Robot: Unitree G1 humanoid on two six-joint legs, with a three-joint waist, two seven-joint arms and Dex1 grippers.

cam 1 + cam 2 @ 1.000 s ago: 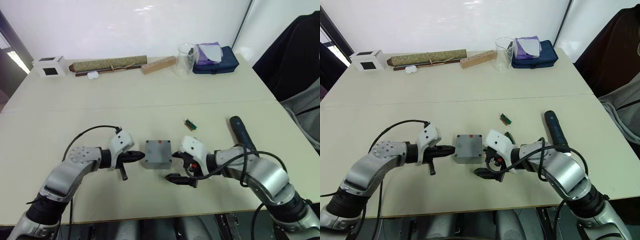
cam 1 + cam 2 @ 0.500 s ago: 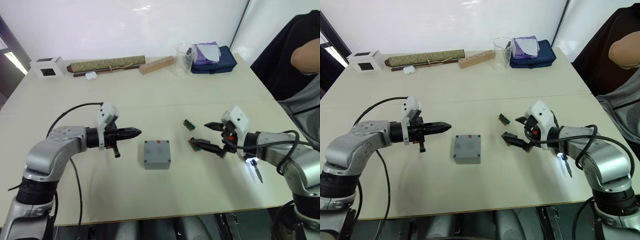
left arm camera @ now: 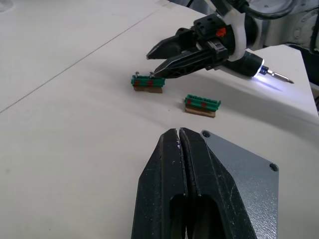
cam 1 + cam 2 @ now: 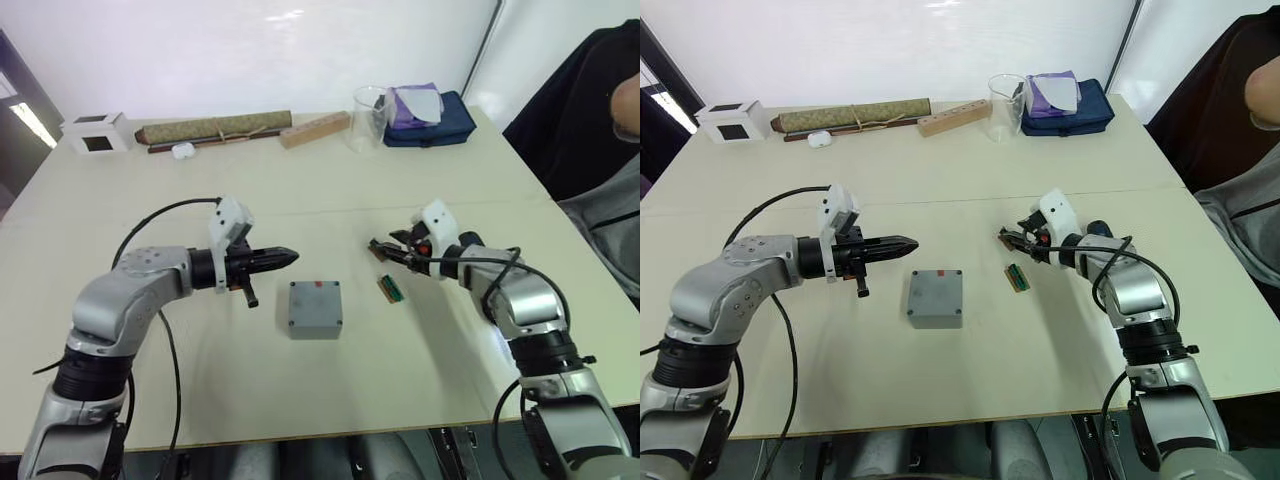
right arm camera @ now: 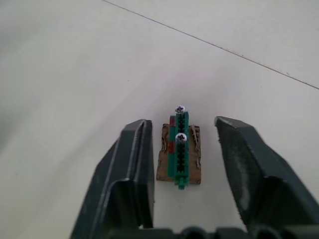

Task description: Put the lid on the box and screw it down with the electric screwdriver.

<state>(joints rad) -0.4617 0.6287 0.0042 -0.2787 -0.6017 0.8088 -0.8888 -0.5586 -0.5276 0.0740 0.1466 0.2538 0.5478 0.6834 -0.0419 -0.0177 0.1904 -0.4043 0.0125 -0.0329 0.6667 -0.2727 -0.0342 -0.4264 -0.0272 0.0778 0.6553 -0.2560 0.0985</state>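
Note:
The grey lid (image 4: 315, 300) with its red mark lies flat on the box (image 4: 316, 330) at the table's middle. My left gripper (image 4: 288, 256) is shut and empty, pointing right, just left of and beyond the box; the lid's corner (image 3: 244, 174) shows beside its fingers. My right gripper (image 4: 380, 247) stands open, its fingers (image 5: 132, 169) on either side of a small green holder (image 5: 180, 149) carrying two screws. The electric screwdriver's lit tip (image 3: 259, 69) and metal bit show right behind the right wrist. I cannot tell what holds it.
A second green holder (image 4: 393, 288) lies between the box and my right arm. Along the far edge stand a white cube (image 4: 97, 132), a rolled scroll (image 4: 215, 128), a wood block (image 4: 316, 129), a beaker (image 4: 370, 118) and a blue bag (image 4: 430, 118). A person sits at the right.
My right gripper has left the nearer green holder and moved farther and leftward to straddle the other one. My left gripper, still shut, has edged right toward the box.

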